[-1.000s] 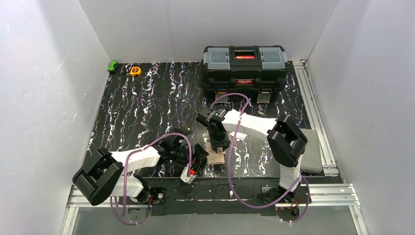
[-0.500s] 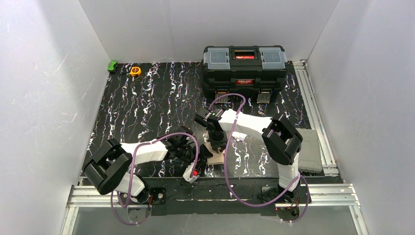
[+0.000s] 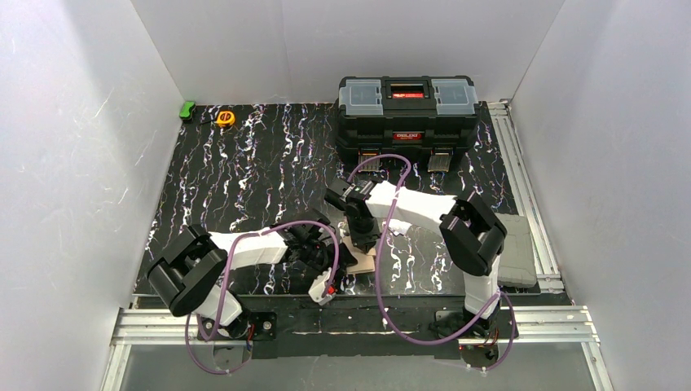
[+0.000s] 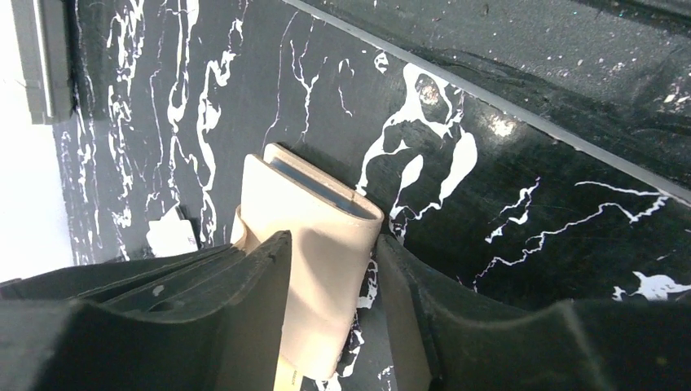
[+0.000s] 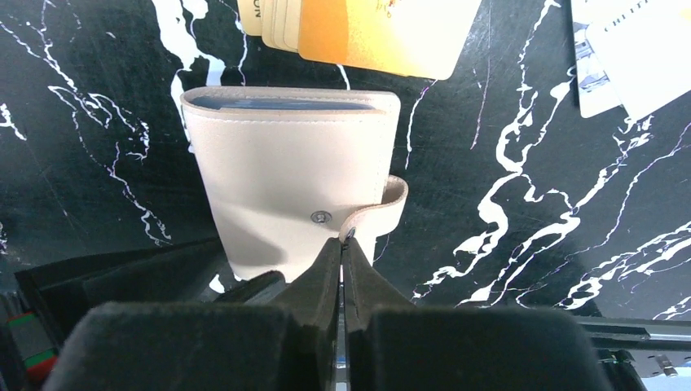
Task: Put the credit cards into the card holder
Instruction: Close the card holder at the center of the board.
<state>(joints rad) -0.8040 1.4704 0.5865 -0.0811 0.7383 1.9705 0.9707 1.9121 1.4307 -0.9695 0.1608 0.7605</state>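
The right gripper (image 5: pixel 342 242) is fully closed, its fingertips pinching the snap tab (image 5: pixel 381 204) of the cream card holder (image 5: pixel 285 163). The left gripper (image 4: pixel 332 242) straddles the holder's body, one finger against each side. It appears to be clamped, though firm contact cannot be confirmed. The holder is folded shut near the front edge of the black marbled table (image 5: pixel 505 204), just beside the orange card (image 5: pixel 383 32). The black card cannot be made out.

Step in hand, as judged: unsnapping the holder. The next move calls for pulling the tab away while the left gripper braces the body.

The right arm (image 3: pixel 415 205) reaches leftward with its wrist pointing down. The left arm (image 3: pixel 253 244) lies low, extended rightward.
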